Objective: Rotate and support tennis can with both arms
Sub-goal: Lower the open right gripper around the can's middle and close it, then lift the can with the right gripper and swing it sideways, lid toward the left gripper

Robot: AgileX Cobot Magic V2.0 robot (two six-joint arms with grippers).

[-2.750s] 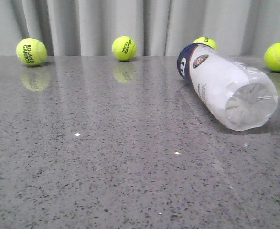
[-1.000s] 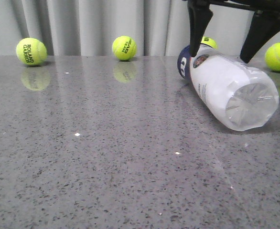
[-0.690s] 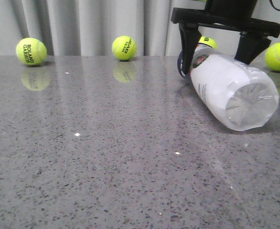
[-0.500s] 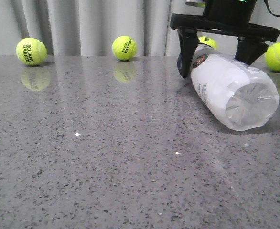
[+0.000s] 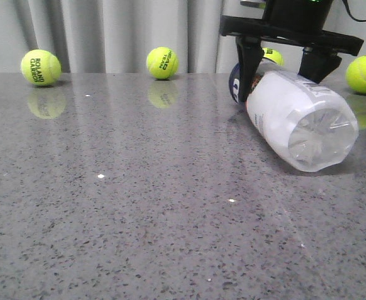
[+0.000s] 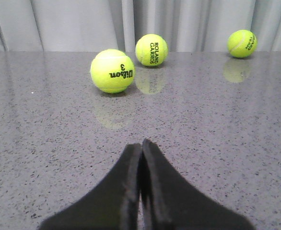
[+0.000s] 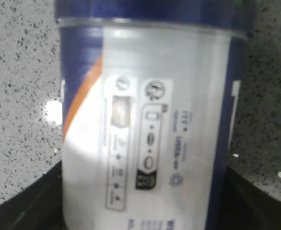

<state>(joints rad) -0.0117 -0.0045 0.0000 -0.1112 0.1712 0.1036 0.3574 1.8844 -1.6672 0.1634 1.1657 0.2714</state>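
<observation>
The tennis can (image 5: 295, 119) lies on its side on the grey table at the right, ribbed clear base toward the camera and navy-blue band at the far end. My right gripper (image 5: 278, 78) comes down from above, with one finger on each side of the can near the blue band. It is shut on the can. In the right wrist view the can (image 7: 145, 120) fills the gap between the black fingers (image 7: 30, 201). My left gripper (image 6: 141, 148) is shut and empty, low over the table. It does not show in the front view.
Yellow-green tennis balls sit along the curtain at the table's back edge: far left (image 5: 40, 67), middle (image 5: 162, 62), behind the gripper (image 5: 269, 55), far right (image 5: 364, 74). Three balls lie ahead of the left gripper (image 6: 112, 71), (image 6: 151, 49), (image 6: 241, 43).
The right gripper came down from above over the can's blue end and its fingers closed against the can. The can's base has since shifted slightly left.
</observation>
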